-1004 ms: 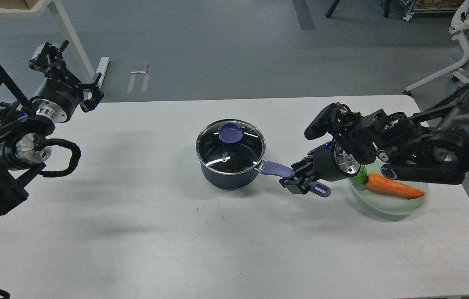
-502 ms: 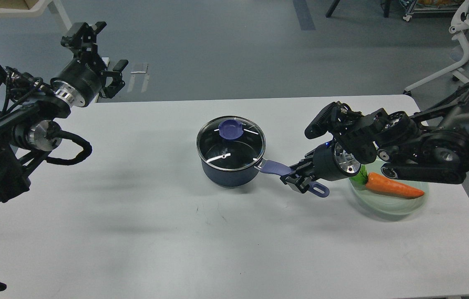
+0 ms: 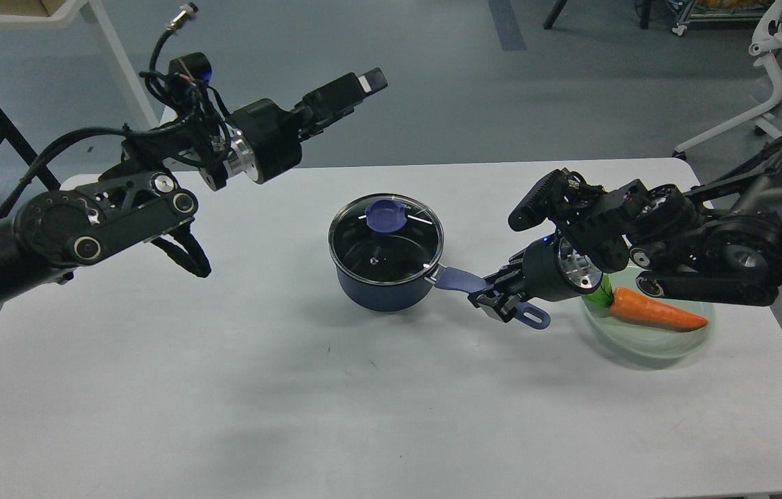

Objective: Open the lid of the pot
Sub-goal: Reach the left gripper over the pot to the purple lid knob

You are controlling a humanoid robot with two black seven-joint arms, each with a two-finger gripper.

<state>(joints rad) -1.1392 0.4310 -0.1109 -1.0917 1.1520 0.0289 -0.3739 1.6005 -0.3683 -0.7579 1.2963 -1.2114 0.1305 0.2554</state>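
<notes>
Pot (image 3: 382,284): near the middle of the white table (image 3: 224,388), a little toward the back.
Lid (image 3: 385,238): on top of the pot.
Right gripper (image 3: 498,299): squeezing the pot's purple handle (image 3: 463,281).
Left gripper (image 3: 345,93): up high behind the pot; I cannot tell if it is closed.
Plate (image 3: 647,343): near the right edge, with a carrot (image 3: 654,312).
Open room: bare table in front and to the left.

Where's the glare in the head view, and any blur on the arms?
Head view: thin white streaks of glare on the lid, mostly near its rim; soft diffuse shadows on the table under both arms; no obvious motion blur; left gripper seen dark and side-on, right gripper closed on the pot handle.
</notes>
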